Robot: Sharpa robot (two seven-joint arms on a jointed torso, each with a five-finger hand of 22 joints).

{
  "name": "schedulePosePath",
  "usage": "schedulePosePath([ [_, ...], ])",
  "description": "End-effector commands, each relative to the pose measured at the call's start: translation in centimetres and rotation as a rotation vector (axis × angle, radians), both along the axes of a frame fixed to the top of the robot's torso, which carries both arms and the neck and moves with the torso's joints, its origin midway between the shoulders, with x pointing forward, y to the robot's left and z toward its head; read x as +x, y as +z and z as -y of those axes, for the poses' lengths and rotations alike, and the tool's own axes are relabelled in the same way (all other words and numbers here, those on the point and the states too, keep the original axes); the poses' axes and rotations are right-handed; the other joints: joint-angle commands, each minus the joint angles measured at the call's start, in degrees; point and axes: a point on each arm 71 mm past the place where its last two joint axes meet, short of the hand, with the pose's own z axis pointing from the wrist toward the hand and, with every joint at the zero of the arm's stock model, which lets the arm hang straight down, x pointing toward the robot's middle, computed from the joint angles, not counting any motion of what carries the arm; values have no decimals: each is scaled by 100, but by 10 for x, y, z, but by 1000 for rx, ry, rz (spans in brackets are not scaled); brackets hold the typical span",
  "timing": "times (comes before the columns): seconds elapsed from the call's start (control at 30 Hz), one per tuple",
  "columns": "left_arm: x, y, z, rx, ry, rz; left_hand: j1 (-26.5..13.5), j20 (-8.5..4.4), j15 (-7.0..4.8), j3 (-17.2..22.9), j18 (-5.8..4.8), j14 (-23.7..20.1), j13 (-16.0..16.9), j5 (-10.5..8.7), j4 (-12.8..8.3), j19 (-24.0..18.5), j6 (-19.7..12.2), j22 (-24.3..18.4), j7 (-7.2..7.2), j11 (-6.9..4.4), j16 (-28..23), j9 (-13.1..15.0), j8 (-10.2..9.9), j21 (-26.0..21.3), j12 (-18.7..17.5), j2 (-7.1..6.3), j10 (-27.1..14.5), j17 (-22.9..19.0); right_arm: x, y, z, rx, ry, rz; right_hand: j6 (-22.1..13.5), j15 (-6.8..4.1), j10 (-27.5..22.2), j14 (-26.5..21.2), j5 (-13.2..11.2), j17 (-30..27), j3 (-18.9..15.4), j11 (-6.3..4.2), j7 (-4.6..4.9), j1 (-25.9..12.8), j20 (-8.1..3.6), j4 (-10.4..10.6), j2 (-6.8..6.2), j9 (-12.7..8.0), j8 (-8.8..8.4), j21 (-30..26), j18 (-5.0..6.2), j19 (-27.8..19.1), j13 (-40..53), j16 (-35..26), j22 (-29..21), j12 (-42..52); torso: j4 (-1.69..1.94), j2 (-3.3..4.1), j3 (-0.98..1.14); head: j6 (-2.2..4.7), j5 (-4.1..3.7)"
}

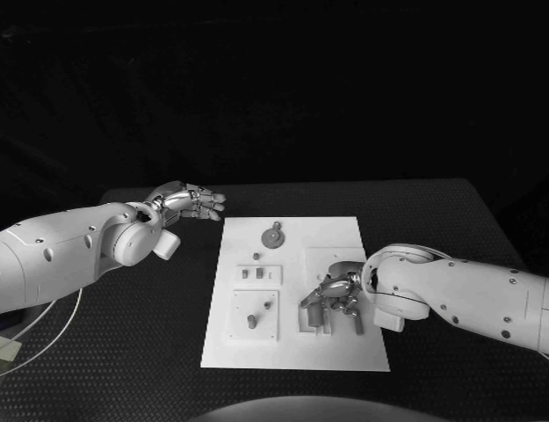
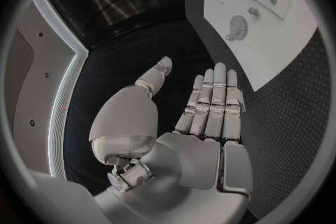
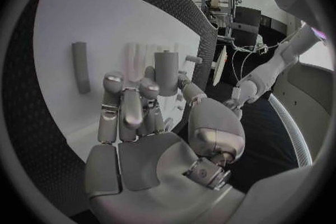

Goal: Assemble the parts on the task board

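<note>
With the right hand (image 1: pixel 335 297) curled around an upright grey peg (image 3: pixel 167 71) over the task board (image 1: pixel 337 233), near its right edge, it should lower it straight and slowly, while the open left hand (image 1: pixel 188 200) waits beside the board.

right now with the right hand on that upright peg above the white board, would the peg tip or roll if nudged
The peg looks like a stiff cylinder held upright above the board, though it could still tip if pushed high. Once on its side, its round shape would likely roll. The right hand has fingers around it, which may steady it.
</note>
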Motion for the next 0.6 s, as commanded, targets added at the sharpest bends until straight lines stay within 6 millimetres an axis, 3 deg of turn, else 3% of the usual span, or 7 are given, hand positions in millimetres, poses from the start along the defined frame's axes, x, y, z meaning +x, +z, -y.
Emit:
schedulePosePath([
  [0.03, 0, 1, 3, -15, -16, -2, -58, 32, 21, -11, -86, -29, -10, 5, 40, 3, -39, -8, 60, 10, -25, 6, 30, 4, -4, 8, -32, 7, -5, -2, -4, 0, 30, -33, 59, -20, 26, -38, 24, -4, 405, -7, 25, 386, 42, -364, 425, 3, -15, 18, 149, 3, -6, 10, 63, -22, -5, 0, 6, -13, 12],
  [0.6, 0, 1, 2, -13, -15, -5, -61, 33, 22, -13, -86, -31, -11, 4, 41, 1, -41, -12, 60, 11, -27, 7, 32, 4, -4, 6, -33, 8, -4, -6, -6, 7, 8, -16, 59, -20, 26, -38, 24, -4, 405, -7, 25, 386, 42, -364, 425, 3, -15, 18, 149, 3, -6, 10, 63, -22, -2, -2, 1, -15, 28],
])
